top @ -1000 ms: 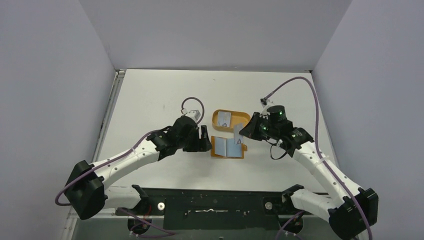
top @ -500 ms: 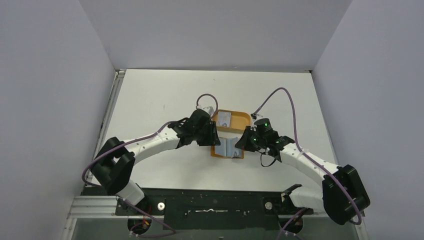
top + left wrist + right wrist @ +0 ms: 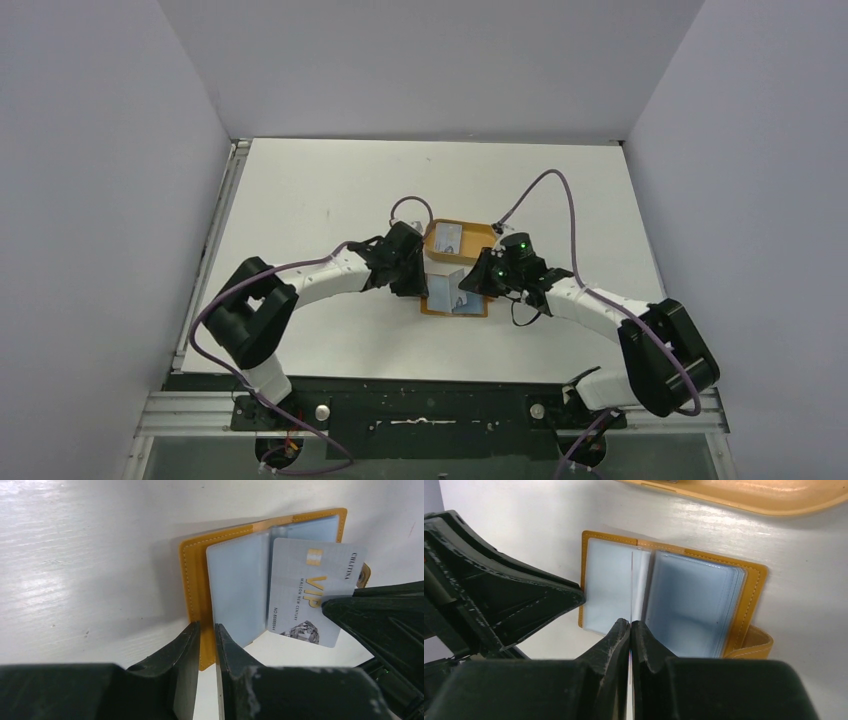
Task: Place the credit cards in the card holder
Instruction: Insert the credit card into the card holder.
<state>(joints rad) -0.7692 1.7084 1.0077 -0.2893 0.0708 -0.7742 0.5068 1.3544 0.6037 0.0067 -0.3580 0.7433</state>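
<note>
The card holder (image 3: 438, 300) lies open on the table, tan-orange with pale blue sleeves (image 3: 237, 590). My right gripper (image 3: 630, 623) is shut on a silvery credit card (image 3: 305, 590) marked VIP. It holds the card on edge with the far edge just above the holder's fold (image 3: 631, 595). My left gripper (image 3: 207, 626) is over the holder's left border (image 3: 192, 580). Its jaws stand a narrow slit apart with nothing pinched between them. Another credit card (image 3: 449, 238) lies in the orange tray.
The orange oval tray (image 3: 482, 236) sits just behind the holder, its rim showing (image 3: 764, 500) in the right wrist view. The holder's closure tab (image 3: 754, 647) sticks out on its right side. The two grippers (image 3: 445, 280) are close together over the holder.
Both arms have come in to the card holder. The right gripper lowered its card to just over the open sleeves. The left gripper moved right onto the left border, and its jaws narrowed.
</note>
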